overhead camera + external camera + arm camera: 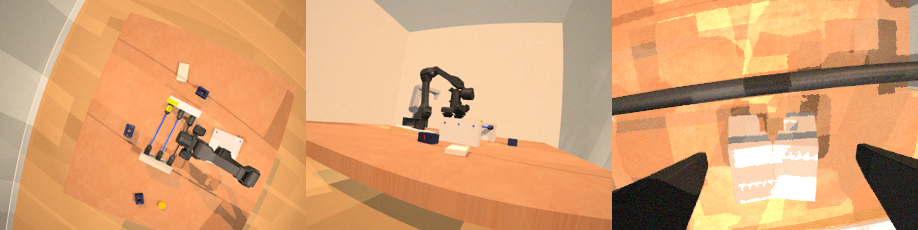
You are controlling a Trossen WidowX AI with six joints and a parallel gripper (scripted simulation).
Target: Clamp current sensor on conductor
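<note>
The open white sensor stands on the table with its two halves spread in a V; its arrow cannot be made out. My gripper is open, one finger at each side of the sensor with gaps between. Its fingertips are hidden behind the white end block in the exterior view, and the arm hides the sensor in the top view. The LOAD conductor is the outermost blue one, away from the arm, with a yellow arrow sleeve beside the yellow LOAD marker.
A dark conductor crosses just beyond the sensor. White end blocks carry the three conductors. Dark blue blocks, a cream block, a yellow disc and a white plate lie around.
</note>
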